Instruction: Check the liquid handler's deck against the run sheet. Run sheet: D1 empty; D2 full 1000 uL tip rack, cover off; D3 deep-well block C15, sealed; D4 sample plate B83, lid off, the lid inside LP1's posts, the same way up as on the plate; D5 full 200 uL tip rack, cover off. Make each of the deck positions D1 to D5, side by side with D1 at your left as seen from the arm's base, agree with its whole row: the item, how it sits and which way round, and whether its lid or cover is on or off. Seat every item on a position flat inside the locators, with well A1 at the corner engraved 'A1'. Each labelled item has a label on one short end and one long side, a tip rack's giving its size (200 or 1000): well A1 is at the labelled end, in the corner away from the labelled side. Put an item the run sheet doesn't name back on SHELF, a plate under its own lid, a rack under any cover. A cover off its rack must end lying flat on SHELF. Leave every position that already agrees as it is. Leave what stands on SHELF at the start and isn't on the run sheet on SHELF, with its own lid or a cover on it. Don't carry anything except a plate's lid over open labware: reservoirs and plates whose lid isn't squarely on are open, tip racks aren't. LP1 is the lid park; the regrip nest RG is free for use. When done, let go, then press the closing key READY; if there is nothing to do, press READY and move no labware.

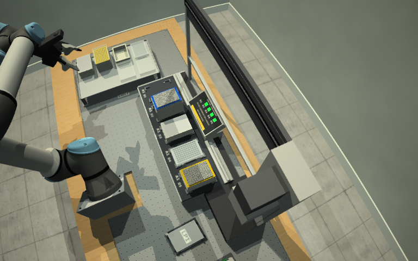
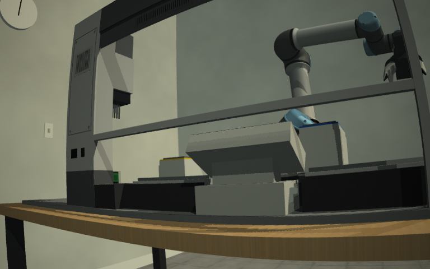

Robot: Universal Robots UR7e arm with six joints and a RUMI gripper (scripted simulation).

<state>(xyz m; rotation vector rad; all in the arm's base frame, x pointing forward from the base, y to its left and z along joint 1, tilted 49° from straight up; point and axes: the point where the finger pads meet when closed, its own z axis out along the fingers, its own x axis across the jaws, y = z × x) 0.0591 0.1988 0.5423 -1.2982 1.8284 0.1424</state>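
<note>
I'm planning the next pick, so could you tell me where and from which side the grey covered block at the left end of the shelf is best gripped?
Grip the grey block across its two long side walls, coming straight down. It sits upright on the shelf with the yellow rack close beside it, so a sideways approach looks blocked. The open gripper hangs by its outer edge.

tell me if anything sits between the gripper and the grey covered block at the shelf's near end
Nothing visible does. The open, empty gripper hangs just beside the shelf, next to the grey block, with only open air between them in the top view.
</note>
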